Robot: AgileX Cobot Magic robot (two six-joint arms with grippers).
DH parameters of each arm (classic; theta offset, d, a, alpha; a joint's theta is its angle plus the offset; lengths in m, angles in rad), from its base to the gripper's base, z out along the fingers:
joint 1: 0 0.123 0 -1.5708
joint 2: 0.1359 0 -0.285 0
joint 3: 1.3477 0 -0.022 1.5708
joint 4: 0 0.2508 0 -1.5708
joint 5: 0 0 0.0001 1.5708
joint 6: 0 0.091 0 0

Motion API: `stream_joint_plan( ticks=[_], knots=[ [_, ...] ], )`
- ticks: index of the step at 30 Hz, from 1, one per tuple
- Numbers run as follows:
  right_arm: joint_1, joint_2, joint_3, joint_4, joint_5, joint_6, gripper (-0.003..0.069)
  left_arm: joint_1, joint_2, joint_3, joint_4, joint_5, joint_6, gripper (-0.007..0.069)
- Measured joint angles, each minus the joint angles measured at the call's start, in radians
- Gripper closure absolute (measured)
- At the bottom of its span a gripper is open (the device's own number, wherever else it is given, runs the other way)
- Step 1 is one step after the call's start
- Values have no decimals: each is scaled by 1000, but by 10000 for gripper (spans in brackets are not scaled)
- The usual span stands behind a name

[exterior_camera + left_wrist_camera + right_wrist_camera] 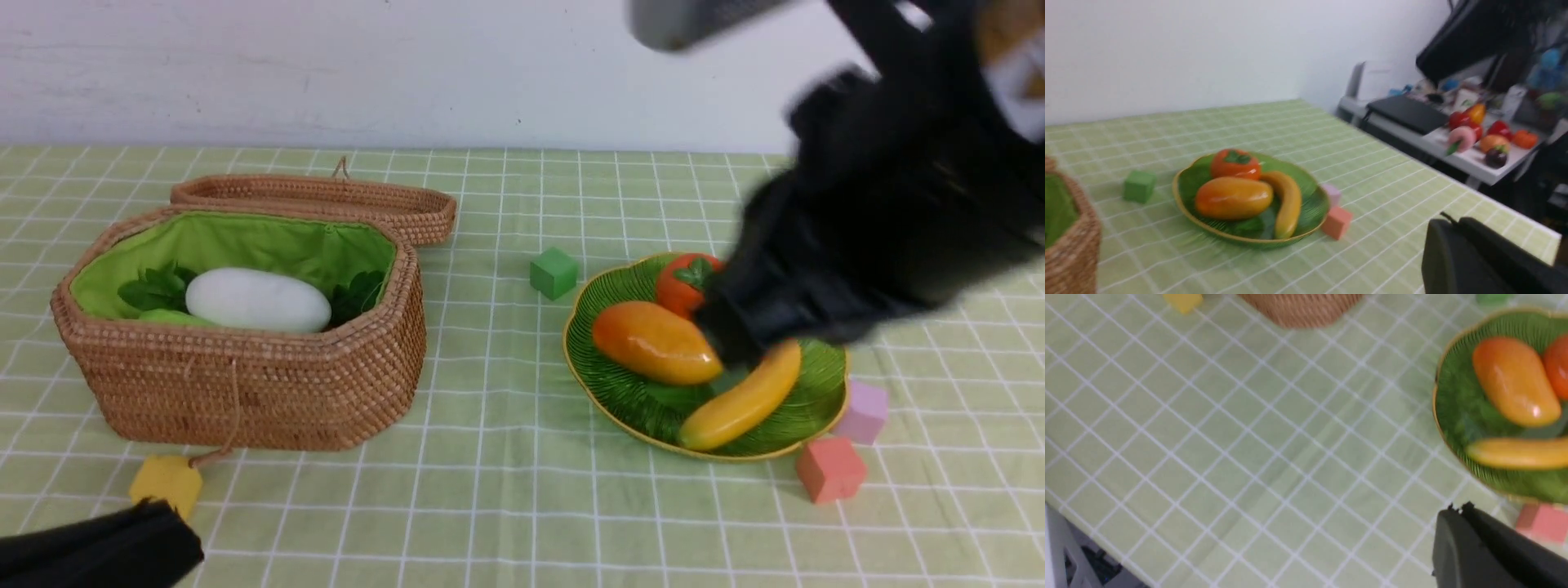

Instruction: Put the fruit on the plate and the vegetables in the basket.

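A black bit of the left arm (98, 547) shows at the near left corner of the table, and its gripper is pressed together. Just beside it sits a small yellow cube (166, 483), touching the cord that hangs down the front of the basket (245, 384). The basket stands on the left half of the table, with its woven lid (326, 200) lying open behind it toward the far edge. Inside, on the bright green cloth, lies the white radish (258, 300) with dark green leaves at both ends, and a bit of green gourd (167, 317) peeks out next to it. Near the middle of the table sits a green cube (553, 272), just beside the plate (620, 392). The plate rests on the right half of the table. On it lie the mango (655, 342), the round persimmon (684, 282) behind it, and the banana (743, 402) toward the near side. The blurry black right arm (882, 237) hangs over the far right part of the plate and hides some of it. Its gripper is pressed together. A pink cube (863, 412) and a red cube (830, 468) sit right by the plate's rim, toward the right edge of the table.
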Motion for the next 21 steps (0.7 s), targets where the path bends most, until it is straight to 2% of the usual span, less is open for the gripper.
stream_joint_plan(
  ticks=[7, 21],
  knots=[
    [0, -254, 311, 0, 5, 97, 655, 0, -6, 44, 0, 7, -37, 622],
    [0, -385, 373, 1, 5, 106, 643, 0, -7, 49, 0, 136, -40, 617]
  ],
)
